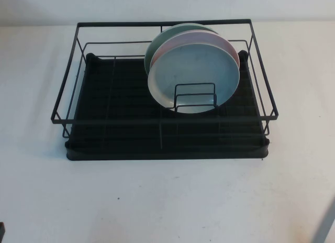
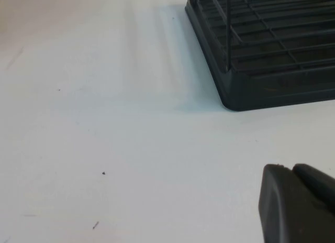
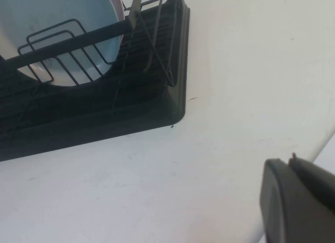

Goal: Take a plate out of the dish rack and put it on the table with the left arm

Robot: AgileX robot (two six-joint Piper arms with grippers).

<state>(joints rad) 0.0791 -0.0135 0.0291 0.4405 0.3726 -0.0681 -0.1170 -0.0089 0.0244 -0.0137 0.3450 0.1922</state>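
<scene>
The pale blue-grey plate (image 1: 196,75) stands on edge in the small wire holder at the right middle of the black dish rack (image 1: 131,133), facing me. It also shows in the right wrist view (image 3: 57,23). My left gripper (image 2: 290,167) is shut and empty, low over the white table (image 1: 167,201) near the rack's front left corner (image 2: 272,91). Only a dark bit of the left arm (image 1: 1,231) shows at the high view's bottom left. My right gripper (image 3: 290,160) is shut and empty, near the rack's front right corner (image 3: 104,117).
A pale pink plate (image 1: 209,37) leans right behind the blue-grey one, and a green plate (image 1: 157,44) stands behind that. The rack's tall wire frame (image 1: 162,24) surrounds the plates. White table lies in front of the rack and on both sides.
</scene>
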